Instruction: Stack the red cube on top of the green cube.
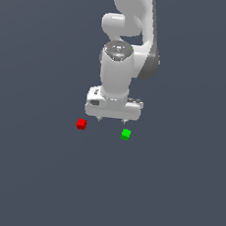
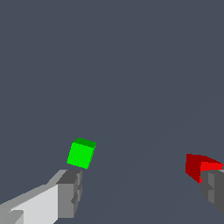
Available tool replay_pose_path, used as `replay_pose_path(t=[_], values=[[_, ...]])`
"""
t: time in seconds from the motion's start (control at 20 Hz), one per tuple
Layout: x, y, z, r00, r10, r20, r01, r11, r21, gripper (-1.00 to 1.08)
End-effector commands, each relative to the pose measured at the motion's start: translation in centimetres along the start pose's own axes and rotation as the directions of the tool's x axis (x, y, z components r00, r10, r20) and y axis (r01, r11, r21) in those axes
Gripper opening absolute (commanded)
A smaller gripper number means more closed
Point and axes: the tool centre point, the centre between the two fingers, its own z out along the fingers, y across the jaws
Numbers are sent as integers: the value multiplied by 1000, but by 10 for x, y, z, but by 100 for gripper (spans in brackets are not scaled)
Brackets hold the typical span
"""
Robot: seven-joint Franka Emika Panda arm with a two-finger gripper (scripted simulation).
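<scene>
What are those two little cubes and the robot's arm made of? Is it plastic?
Hard to say; this is a simulator's render. The red cube and green cube look like flat, matte, untextured colour. The arm looks like glossy white plastic, with soft highlights; the gripper's fingers look dull grey.

White robot arm's claw [image 1: 112,120] hangs open above a grey tabletop [image 1: 39,176], between a red cube [image 1: 81,124] and green cube [image 1: 126,134].

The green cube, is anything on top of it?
No. The green cube has a bare top in both views. The red cube sits apart on the floor. The open gripper holds nothing.
</scene>
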Motion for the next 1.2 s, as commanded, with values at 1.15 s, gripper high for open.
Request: replay_pose_path(t=[1.15], values=[[-62,148,98,996,86,16,-86,996,-6,100]])
